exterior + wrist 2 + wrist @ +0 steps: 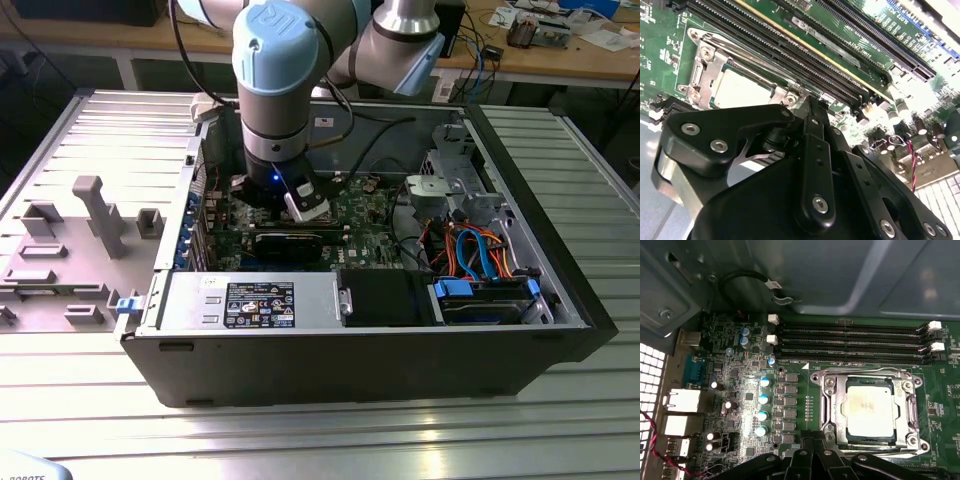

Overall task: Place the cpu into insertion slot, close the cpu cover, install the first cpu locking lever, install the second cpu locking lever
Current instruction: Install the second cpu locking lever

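The cpu point(870, 410) lies flat in the insertion slot point(918, 386) on the green motherboard, its dull silvery top showing through the window of the cpu cover point(831, 407), which is folded down over it. Thin wire levers run along the socket's edges. My gripper point(813, 444) is shut, its fingertips together just beside the socket's corner, with nothing visible between them. In the second wrist view the cpu point(740, 90) sits just past the black fingers point(812, 125). In the exterior view the gripper point(305, 207) hangs low over the board inside the open computer case.
Long black memory slots point(850, 342) run beside the socket. Capacitors point(762, 405) and rear ports point(682, 400) stand to one side. The case wall point(520, 150), drive bay with orange and blue cables point(480, 255) and power supply point(250, 300) ring the board.
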